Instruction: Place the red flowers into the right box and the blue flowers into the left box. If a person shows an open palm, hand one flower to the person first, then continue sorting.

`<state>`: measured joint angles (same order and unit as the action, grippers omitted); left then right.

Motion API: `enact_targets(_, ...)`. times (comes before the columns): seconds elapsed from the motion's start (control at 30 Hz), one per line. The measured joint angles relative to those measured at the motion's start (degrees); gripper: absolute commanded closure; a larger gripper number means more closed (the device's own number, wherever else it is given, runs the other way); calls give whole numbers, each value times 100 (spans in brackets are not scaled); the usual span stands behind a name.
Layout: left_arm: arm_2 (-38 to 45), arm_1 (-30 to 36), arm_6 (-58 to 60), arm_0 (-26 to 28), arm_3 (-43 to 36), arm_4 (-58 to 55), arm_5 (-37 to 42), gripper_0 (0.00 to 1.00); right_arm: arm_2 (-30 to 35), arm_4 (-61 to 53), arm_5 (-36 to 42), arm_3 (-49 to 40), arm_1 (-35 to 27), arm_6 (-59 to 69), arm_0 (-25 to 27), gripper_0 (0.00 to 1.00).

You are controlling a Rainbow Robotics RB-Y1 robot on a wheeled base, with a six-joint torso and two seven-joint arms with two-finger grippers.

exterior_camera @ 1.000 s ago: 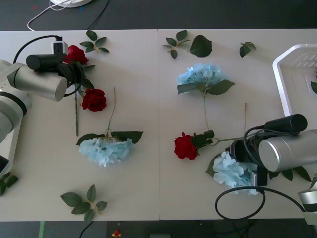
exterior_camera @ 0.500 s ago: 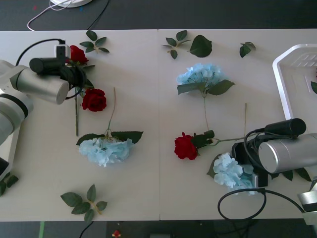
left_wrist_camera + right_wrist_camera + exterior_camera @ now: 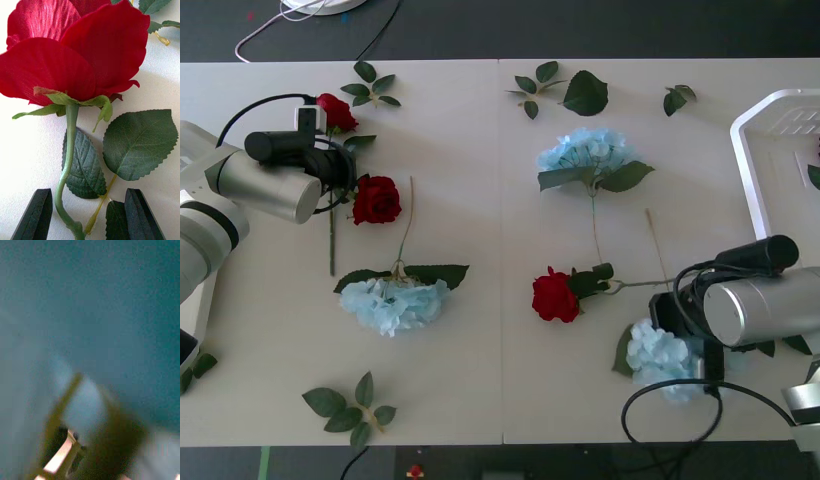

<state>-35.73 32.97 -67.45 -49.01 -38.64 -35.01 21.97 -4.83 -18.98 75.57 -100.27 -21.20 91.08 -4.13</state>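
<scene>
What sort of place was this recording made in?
Probably a lab or test bench, not a flower shop: a plain white table strewn with artificial red flowers and blue flowers, a white basket at one edge, and loose cables behind.

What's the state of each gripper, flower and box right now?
Left gripper: open, fingers either side of a rose stem.
Rose: on the table, ungrasped.
Right gripper: over a hydrangea; grip unclear.
Hydrangea: at the near right, under that gripper.
Other hydrangeas: on the table.
Middle rose: on the table.
Right box: at the table's right edge.
</scene>
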Motion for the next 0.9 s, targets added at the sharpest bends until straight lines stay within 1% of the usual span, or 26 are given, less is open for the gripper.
enact_targets(0.07, 0, 0, 0, 0, -1, 0, -1, 99, 1, -35, 352, -50, -1, -360, -1, 100)
enact_targets(0.1, 0, 0, 1, 0, -2, 0, -1, 100, 1, -44, 524, -93, -2, -571, -1, 100)
enact_targets(0.27, 0, -1, 2, 0, -22, 0, -1, 100, 1, -60, 1481, -612, -71, -1565, 8, 100)
enact_targets(0.5, 0, -1, 21, 1, -166, -32, -1, 100, 0, -93, 2598, -1660, -566, -2812, 8, 100)
enact_targets(0.7, 17, -1, 123, 1, -470, -46, -130, 100, 0, -258, 3028, -2422, -1171, -4217, 0, 100)
enact_targets(0.9, 298, -1, 292, 2, -945, -53, -251, 100, 24, -823, 3167, -2781, -1834, -5823, -182, 100)
